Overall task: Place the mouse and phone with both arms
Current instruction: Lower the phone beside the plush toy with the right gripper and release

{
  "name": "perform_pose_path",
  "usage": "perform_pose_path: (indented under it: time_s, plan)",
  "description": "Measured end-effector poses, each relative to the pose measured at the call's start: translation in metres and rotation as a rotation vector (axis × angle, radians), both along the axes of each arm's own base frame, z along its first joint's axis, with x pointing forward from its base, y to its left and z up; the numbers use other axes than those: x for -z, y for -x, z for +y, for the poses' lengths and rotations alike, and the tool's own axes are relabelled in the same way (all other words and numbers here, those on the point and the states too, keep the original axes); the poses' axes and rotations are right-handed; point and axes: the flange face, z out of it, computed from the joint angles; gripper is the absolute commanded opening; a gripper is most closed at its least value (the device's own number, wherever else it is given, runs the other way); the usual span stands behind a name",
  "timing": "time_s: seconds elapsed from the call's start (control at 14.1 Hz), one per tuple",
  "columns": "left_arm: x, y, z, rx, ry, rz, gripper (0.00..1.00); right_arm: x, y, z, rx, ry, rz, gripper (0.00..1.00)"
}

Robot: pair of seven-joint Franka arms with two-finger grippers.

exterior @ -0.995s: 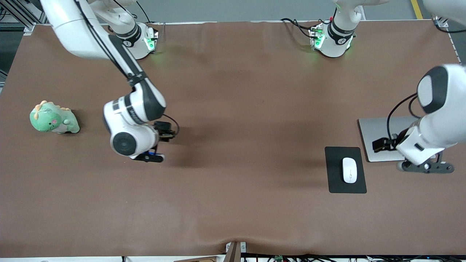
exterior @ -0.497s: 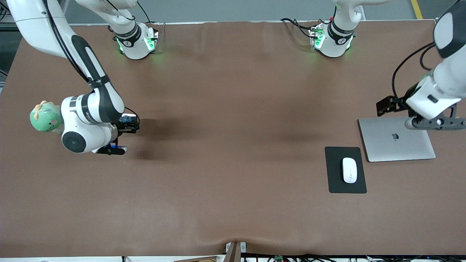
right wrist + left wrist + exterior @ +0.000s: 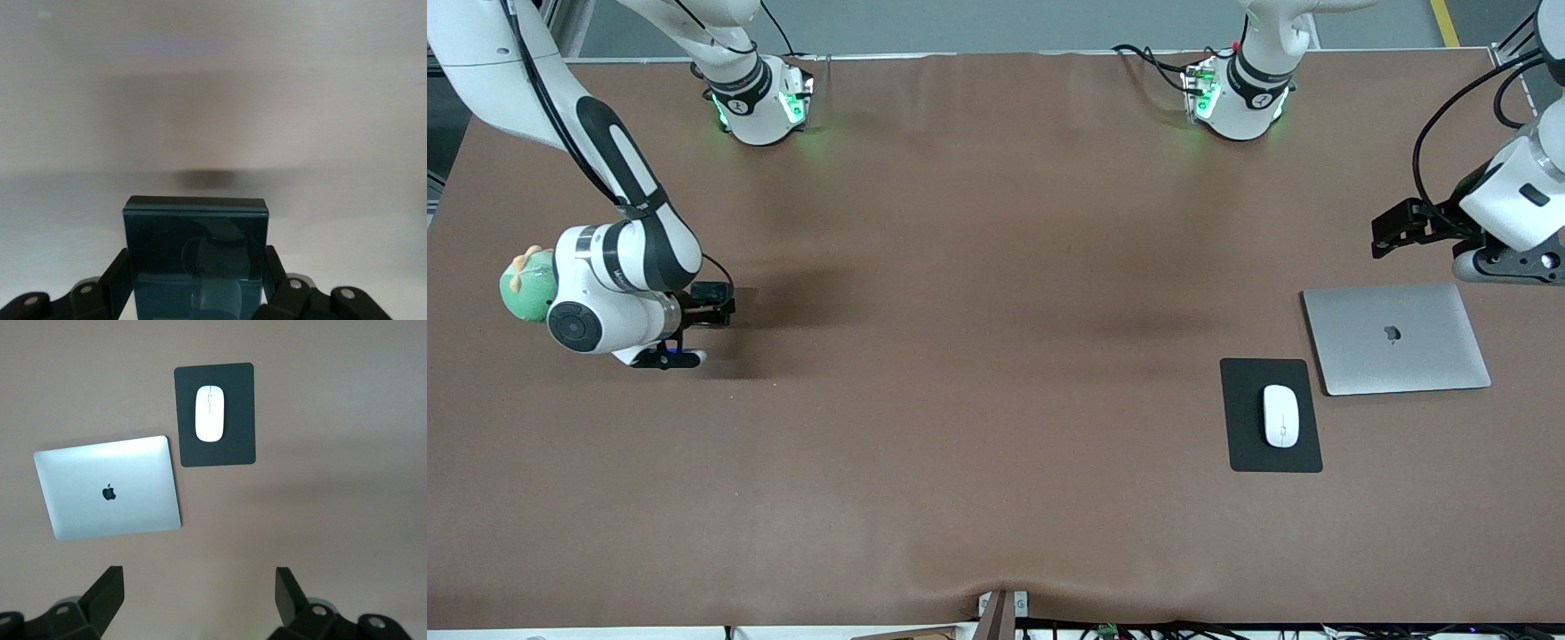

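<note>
At the right arm's end of the bench (image 3: 978, 498), a green plush toy (image 3: 523, 284) sits partly hidden by the right arm, whose right gripper (image 3: 665, 357) hangs beside it clenched on the phone (image 3: 195, 257). Toward the left arm's end, the mouse (image 3: 1280, 415) lies on a black mouse pad (image 3: 1240, 449) beside a closed laptop (image 3: 1396, 338); the left gripper (image 3: 200, 600) hangs above, released and empty

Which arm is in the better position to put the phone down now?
Right. The right gripper is shut on the phone, over the table beside the green toy. The left gripper is open and empty, above the laptop.
</note>
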Motion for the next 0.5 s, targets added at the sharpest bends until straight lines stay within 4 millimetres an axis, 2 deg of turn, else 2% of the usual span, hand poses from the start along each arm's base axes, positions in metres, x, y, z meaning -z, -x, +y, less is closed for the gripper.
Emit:
perform_pose_path:
  time_s: [0.14,0.28,0.36,0.43,0.5]
  plan:
    - [-0.011,0.005,0.01,-0.013,0.017,-0.003,1.0,0.007,0.004,-0.016,-0.02,0.007,-0.039,0.01]
    - [-0.018,0.011,0.012,-0.005,0.018,-0.002,1.0,0.018,0.013,-0.028,-0.024,-0.005,-0.067,0.13]
    - [-0.018,0.014,0.012,0.013,0.018,0.011,1.0,0.023,0.017,-0.031,-0.023,-0.009,-0.066,0.31]
    - [-0.018,0.016,0.013,0.033,0.019,0.026,1.0,0.023,0.017,-0.031,-0.024,-0.012,-0.069,0.91]
    - [-0.017,0.017,0.014,0.048,0.02,0.036,1.0,0.023,0.017,-0.031,-0.025,-0.012,-0.069,1.0]
